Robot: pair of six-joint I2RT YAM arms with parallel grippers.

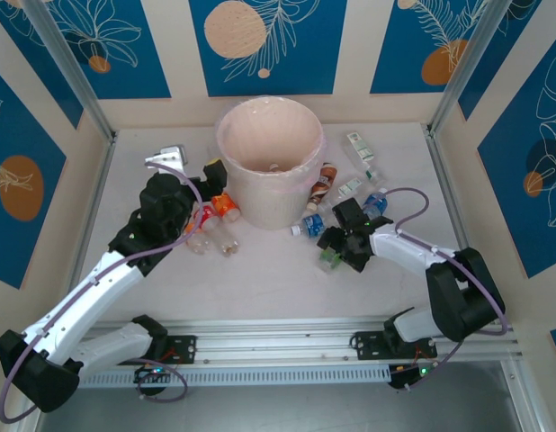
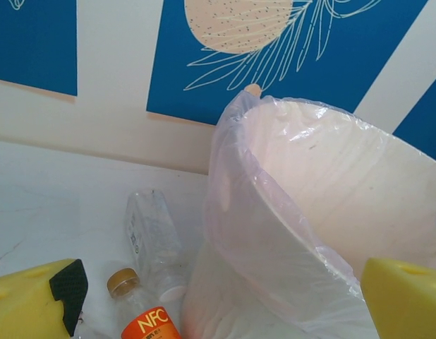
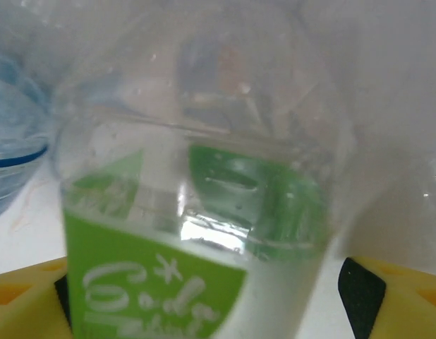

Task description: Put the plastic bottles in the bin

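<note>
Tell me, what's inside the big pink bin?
From above, the bin shows its thin plastic liner and one small thing lying at the bottom, too small to name. The near wall covers part of the floor, so anything lying there is hidden.

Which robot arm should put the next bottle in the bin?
Right, probably: the green-label bottle sits inside the right gripper. The left gripper is open by the bin, holding nothing.

A white table (image 1: 269, 279) sits enclosed by cream walls (image 1: 174, 54) bearing blue leaf-patterned panels (image 1: 269, 36).
</note>
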